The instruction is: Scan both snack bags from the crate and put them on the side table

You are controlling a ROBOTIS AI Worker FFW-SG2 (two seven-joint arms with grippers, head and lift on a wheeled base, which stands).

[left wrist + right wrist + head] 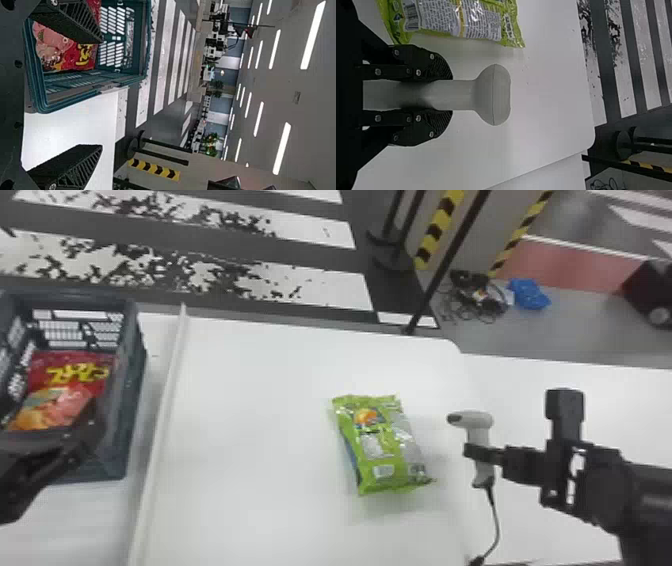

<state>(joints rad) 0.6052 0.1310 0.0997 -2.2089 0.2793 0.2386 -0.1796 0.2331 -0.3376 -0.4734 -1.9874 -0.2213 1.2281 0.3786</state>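
- Left gripper (101,94), spread near the crate (131,400), could clip its rim reaching for the red bag (75,377) inside.
- Right gripper (451,95) grasps the scanner (474,420) by the bench (250,390)'s right edge; the cord (496,515) could snag there.
- Green bag (380,445) lies near that edge; creases could spoil scanning.
- White bench; striped floor (325,285) beyond its far edge.

Bright, even light; long white strip lights (281,148) glow in rows on the ceiling (305,95). The bench (250,415) looks nearly washed out, a faint, soft shadow lies beside the green bag (375,445), its wrapper glints, and shade darkens the scanner's handle (423,95).
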